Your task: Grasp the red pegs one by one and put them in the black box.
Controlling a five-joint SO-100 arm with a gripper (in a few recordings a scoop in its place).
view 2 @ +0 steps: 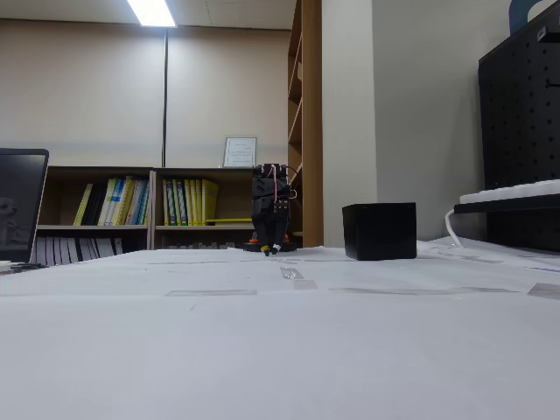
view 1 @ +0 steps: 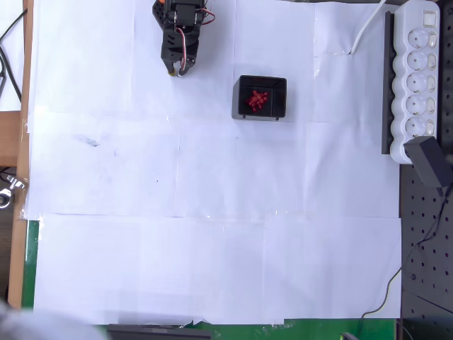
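The black box (view 1: 239, 99) stands on the white paper at the upper middle of the overhead view. Several red pegs (view 1: 256, 100) lie in a heap on its floor. In the fixed view the box (view 2: 379, 231) shows as a closed black side wall, and what it holds is hidden. The arm is folded at the top edge of the table, left of the box. My gripper (view 1: 175, 71) points down toward the paper with its fingers together and nothing between them. In the fixed view the gripper (view 2: 273, 251) hangs just above the table, well apart from the box.
A long white power strip (view 1: 417, 78) lies along the right edge on a black rail, with a black adapter (view 1: 428, 159) at its near end. A black pegboard (view 1: 425, 241) borders the paper on the right. White paper (view 1: 212, 212) covers the table.
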